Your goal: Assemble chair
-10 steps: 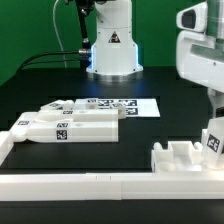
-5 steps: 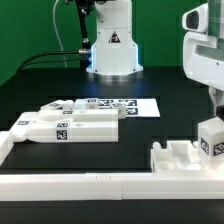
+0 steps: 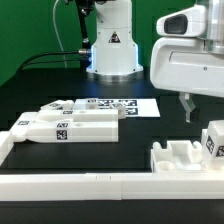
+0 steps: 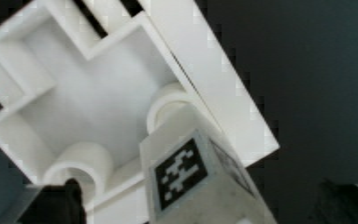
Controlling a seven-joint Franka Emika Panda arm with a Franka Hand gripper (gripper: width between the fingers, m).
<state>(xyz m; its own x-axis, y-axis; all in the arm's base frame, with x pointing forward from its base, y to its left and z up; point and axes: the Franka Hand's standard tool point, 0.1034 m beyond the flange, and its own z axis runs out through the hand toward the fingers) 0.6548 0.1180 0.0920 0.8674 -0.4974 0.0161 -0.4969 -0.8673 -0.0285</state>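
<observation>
Exterior view: tool (image 3: 203, 106) hangs released (jaws apart) above a blocky white chair part (image 3: 213, 141).

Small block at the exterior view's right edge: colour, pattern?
Small block: white, with square black-and-white tags on two faces; clearest in the wrist view.

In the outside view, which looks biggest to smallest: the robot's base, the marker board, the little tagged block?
Biggest first: robot's base, marker board, little tagged block. The last two are close: the block is nearer and cut off.
</observation>
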